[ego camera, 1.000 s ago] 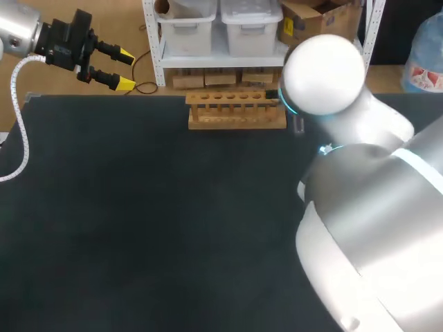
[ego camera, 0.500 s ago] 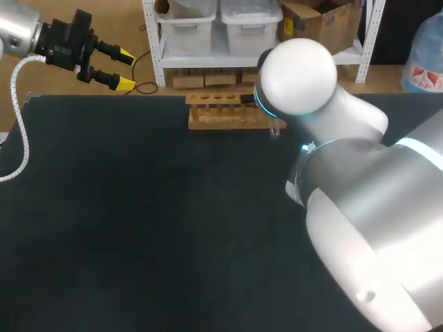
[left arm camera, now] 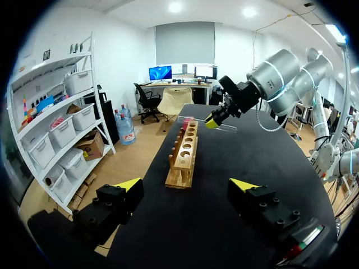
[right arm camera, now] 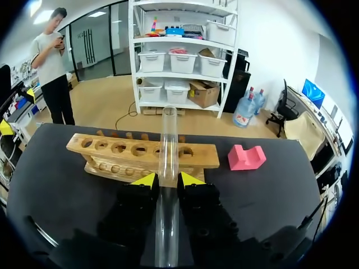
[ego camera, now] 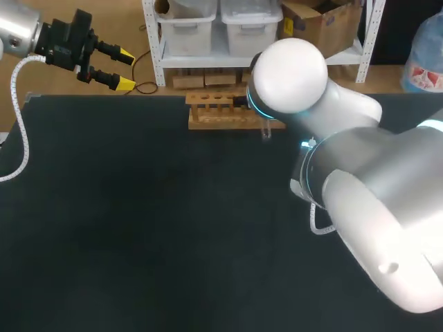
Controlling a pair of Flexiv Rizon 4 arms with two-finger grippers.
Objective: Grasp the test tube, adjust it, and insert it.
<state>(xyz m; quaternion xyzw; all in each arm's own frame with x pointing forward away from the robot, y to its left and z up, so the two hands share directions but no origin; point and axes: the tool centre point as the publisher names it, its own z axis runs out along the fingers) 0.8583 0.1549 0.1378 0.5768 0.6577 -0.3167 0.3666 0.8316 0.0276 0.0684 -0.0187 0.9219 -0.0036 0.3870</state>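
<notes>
The clear glass test tube (right arm camera: 168,140) sits between the yellow tips of my right gripper (right arm camera: 168,179), which is shut on it. The tube points ahead along the fingers, over the wooden rack (right arm camera: 140,154) with its row of round holes. In the left wrist view the tube (left arm camera: 193,119) lies roughly level above the rack (left arm camera: 185,154), held by my right gripper (left arm camera: 216,119). In the head view my right arm (ego camera: 291,76) covers the right end of the rack (ego camera: 218,111). My left gripper (ego camera: 126,69) stands open and empty off the table's far left corner.
A pink block (right arm camera: 245,158) lies on the black table (ego camera: 138,207) just beyond one end of the rack. My right arm's white body (ego camera: 374,207) fills the right side of the table in the head view.
My right arm has moved left along the rack with the test tube in its gripper. The left arm has not moved.
</notes>
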